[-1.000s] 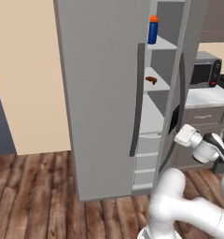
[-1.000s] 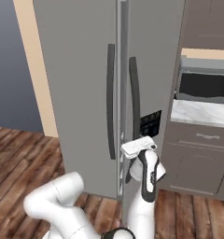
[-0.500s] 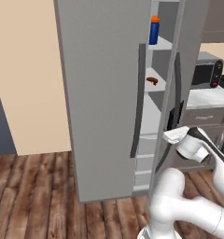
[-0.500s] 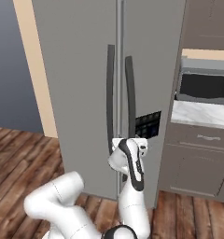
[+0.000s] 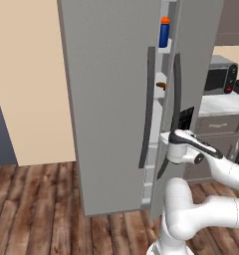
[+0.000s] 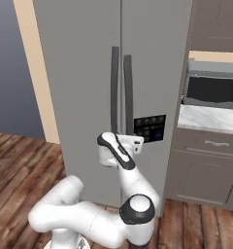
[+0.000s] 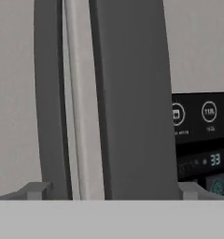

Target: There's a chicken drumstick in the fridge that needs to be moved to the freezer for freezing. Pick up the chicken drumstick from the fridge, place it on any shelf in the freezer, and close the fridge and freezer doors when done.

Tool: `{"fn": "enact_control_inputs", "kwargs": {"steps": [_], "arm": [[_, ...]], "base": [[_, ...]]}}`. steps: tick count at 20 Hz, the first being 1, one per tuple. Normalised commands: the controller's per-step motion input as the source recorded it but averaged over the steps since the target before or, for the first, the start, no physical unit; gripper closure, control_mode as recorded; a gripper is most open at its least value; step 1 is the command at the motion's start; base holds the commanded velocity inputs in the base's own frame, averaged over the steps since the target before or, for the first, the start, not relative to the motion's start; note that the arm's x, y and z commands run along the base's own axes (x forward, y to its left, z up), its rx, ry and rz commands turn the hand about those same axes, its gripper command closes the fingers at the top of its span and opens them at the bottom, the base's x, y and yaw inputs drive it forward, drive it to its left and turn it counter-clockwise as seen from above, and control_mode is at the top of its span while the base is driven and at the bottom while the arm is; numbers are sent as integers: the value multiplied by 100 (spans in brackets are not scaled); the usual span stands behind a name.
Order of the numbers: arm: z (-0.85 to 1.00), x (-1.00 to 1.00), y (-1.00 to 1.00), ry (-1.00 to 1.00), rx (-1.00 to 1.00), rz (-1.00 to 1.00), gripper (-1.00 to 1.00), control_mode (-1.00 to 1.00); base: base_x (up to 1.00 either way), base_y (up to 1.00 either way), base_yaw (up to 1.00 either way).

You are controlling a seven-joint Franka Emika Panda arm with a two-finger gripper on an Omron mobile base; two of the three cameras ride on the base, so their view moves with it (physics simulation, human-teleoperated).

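Observation:
The chicken drumstick (image 5: 162, 85) lies on a pale shelf (image 5: 160, 92), seen through the narrow gap between the two grey doors. The freezer door (image 6: 157, 73) with its black dispenser panel (image 6: 149, 127) stands almost shut beside the fridge door (image 6: 79, 97). My gripper (image 6: 138, 141) is open and sits low at the doors' front. In the hand view, my gripper (image 7: 112, 191) has the freezer door's dark bar handle (image 7: 132, 93) between its wide-apart fingertips (image 7: 37, 190), with no contact visible. The fridge door's handle (image 7: 51, 93) is just to its left.
A blue bottle with an orange cap (image 5: 164, 31) stands high inside the gap. To the right is a counter (image 6: 210, 119) with a microwave (image 6: 213, 90) and grey drawers (image 6: 210, 146) below. A beige wall (image 5: 27, 74) lies left of the unit, above the wooden floor (image 5: 37, 209).
The freezer door has swung toward shut and the gap between the doors has narrowed. My hand has moved left and up with it to the handles.

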Motion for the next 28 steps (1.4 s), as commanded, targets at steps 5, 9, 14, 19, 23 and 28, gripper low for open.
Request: {"fn": "enact_control_inputs", "kwargs": {"steps": [5, 9, 14, 19, 23, 28], "arm": [[10, 27, 42, 7, 10, 3, -100, -100], [8, 41, -7, 0, 32, 26, -100, -100], [2, 53, -11, 0, 36, 35, -100, -100], [0, 66, 0, 0, 33, 30, -100, -100], [0, 84, 20, 0, 26, 19, -100, -100], [0, 89, 71, 0, 18, 10, -100, -100]], "base": [[0, 0, 0], [0, 0, 0], [0, 0, 0], [0, 0, 0], [0, 0, 0], [0, 0, 0]]}}
